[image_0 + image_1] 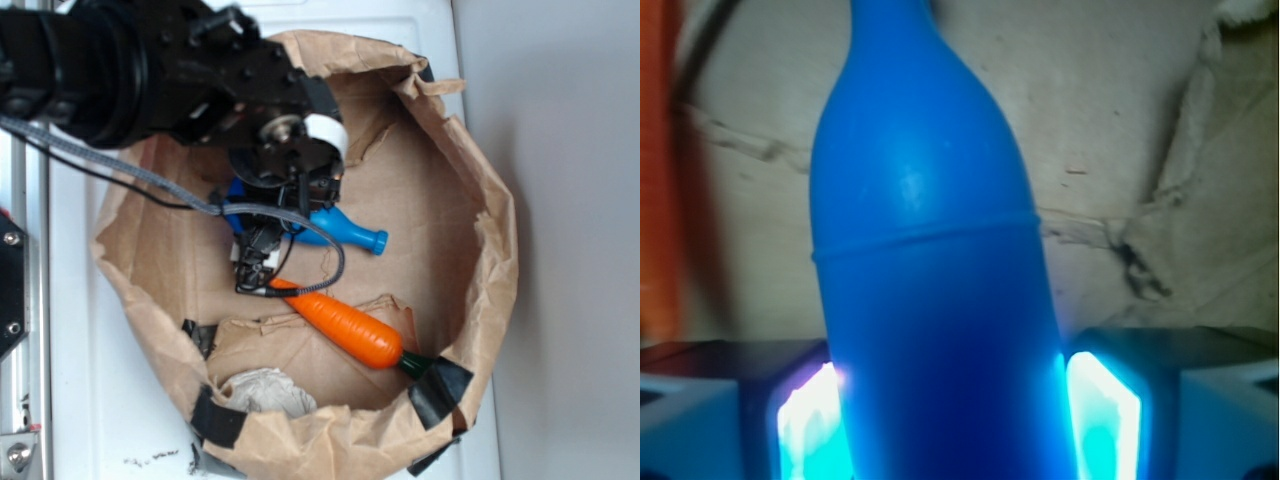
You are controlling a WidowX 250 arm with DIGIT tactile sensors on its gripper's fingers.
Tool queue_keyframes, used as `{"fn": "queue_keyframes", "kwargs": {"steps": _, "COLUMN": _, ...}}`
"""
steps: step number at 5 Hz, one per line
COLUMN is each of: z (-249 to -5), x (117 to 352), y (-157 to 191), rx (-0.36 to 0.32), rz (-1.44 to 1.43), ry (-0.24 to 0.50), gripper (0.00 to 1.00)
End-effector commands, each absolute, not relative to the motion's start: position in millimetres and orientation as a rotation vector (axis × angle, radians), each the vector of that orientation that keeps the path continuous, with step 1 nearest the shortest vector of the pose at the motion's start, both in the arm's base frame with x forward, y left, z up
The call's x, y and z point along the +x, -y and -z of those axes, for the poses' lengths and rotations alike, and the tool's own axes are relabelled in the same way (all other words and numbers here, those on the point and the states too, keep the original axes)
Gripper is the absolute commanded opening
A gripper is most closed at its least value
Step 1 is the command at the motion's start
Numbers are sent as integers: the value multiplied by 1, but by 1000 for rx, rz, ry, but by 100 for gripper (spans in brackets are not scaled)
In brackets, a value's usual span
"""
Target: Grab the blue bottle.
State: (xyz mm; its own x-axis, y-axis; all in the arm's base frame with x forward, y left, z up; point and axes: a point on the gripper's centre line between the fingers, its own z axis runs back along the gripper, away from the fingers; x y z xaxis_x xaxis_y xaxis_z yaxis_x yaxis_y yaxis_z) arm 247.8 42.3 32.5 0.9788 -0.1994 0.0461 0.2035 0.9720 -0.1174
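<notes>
Gripper (262, 240) is down inside the paper bag (480, 230), mid-frame in the exterior view, straddling the blue bottle (930, 300). The grasp is under way. The wrist view fills with its body: left pad (815, 425) seems to touch, right pad does too, so the jaws look clamped. Next: hold firmly, then lift. Only the exterior view shows the whole carrot (350, 330) lying nearby.

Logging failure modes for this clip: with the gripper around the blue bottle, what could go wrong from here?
1. The bottle is smooth and round; both pads touch it, but it may roll or squirt out on lifting.
2. The carrot lies close by, and the cable loops near it, so a lift could snag or drag it.
</notes>
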Motion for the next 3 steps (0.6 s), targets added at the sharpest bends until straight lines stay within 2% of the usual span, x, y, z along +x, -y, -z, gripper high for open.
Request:
{"fn": "queue_keyframes", "kwargs": {"steps": 1, "z": -141, "x": 247, "y": -38, "rx": -137, "rz": 159, "ry": 144, "gripper": 0}}
{"fn": "queue_keyframes", "kwargs": {"steps": 2, "z": -168, "x": 238, "y": -36, "rx": -164, "rz": 153, "ry": 162, "gripper": 0}}
{"fn": "queue_keyframes", "kwargs": {"steps": 3, "z": -175, "x": 237, "y": -33, "rx": -144, "rz": 143, "ry": 178, "gripper": 0}}
